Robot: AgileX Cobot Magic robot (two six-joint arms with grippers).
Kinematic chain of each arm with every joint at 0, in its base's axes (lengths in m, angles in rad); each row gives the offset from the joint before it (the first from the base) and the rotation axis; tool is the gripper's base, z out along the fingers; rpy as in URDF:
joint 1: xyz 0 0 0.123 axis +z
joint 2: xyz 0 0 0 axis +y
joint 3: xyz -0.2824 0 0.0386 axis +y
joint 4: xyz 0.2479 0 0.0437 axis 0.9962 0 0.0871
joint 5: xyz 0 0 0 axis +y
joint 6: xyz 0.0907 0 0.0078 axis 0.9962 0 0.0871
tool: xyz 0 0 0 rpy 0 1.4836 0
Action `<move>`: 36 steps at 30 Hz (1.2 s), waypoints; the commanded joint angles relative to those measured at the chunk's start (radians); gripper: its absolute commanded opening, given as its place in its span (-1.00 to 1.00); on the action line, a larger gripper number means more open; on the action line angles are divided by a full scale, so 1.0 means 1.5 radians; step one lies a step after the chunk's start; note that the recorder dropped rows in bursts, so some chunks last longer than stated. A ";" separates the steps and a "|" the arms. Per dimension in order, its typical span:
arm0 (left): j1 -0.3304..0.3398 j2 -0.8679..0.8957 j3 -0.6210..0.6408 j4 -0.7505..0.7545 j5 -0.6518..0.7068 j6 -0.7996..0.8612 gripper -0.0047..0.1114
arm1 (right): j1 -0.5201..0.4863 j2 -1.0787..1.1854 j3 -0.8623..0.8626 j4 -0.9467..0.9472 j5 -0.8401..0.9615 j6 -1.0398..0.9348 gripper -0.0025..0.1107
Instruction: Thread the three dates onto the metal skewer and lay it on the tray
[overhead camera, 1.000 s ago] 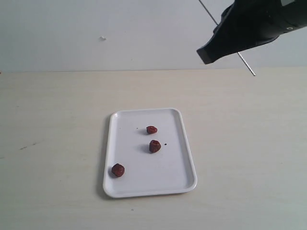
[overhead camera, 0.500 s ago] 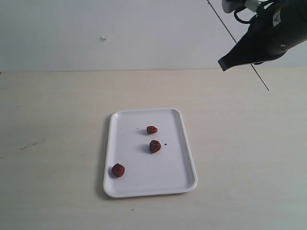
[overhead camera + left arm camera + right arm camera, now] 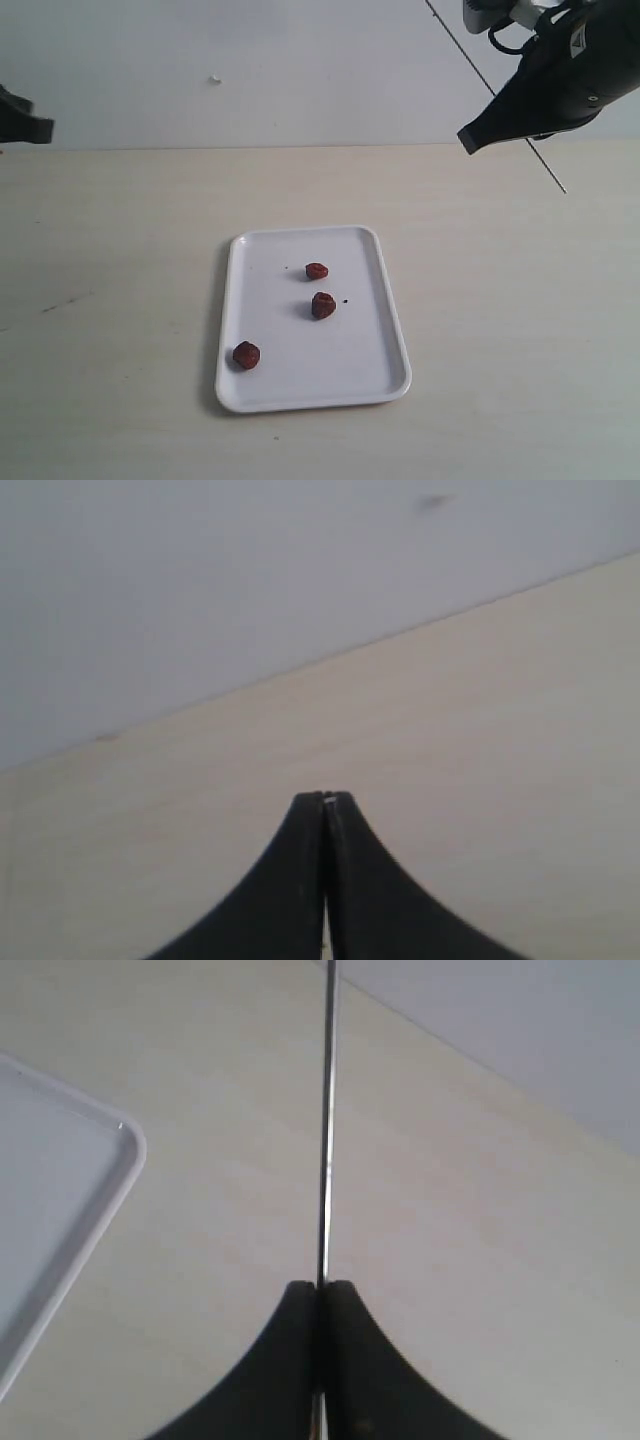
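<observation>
On the counter, in the exterior view, you have one white tray with three dates lying loose on it. One date is near the middle, one is just behind it, and one is by the near left corner. None of them has moved since a second ago. Your right claw has gone further to the right. It is high over the far right side of the counter, well apart from the tray. It pinches the one metal skewer. The skewer slants from upper left down to lower right, and a thin end pokes out below the claw. Your left claw has just come in at the left edge; it was not there before.

In the left wrist view, the left claw is pressed together, tip against tip, over the counter.

In the right wrist view, the right claw is squeezed on the skewer. The skewer runs straight out ahead of the tips. One corner of the tray shows off to the side.
</observation>
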 commanded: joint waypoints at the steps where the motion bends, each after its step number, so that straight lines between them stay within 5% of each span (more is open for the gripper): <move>1: 0.000 0.002 0.013 -0.093 0.392 0.238 -0.92 | -0.005 0.000 -0.006 0.000 -0.020 -0.007 -0.96; 4: 0.000 0.003 -0.004 -0.346 0.486 0.489 -0.92 | -0.005 0.000 -0.006 0.001 -0.024 -0.007 -0.96; 7: -0.001 0.008 -0.046 -0.768 0.508 0.736 -0.92 | -0.005 0.000 -0.006 0.004 -0.017 -0.007 -0.96; 10: -0.025 0.024 -0.089 -1.131 0.626 1.043 -0.92 | -0.005 0.000 -0.006 0.018 0.021 -0.013 -0.96; 12: -0.064 0.039 -0.111 -1.247 0.717 1.118 -0.92 | -0.005 0.000 -0.006 0.019 0.048 -0.013 -0.96; 22: -0.337 0.129 -0.159 -1.153 0.678 1.020 -0.77 | -0.005 0.000 0.020 0.230 0.175 -0.325 -0.96; 27: -0.385 0.215 -0.218 -1.153 0.685 1.001 -0.42 | -0.005 0.003 0.020 0.210 0.159 -0.325 -0.96; 36: -0.424 0.336 -0.309 -1.178 0.719 0.840 -0.19 | -0.005 0.050 0.020 0.169 0.126 -0.325 -0.96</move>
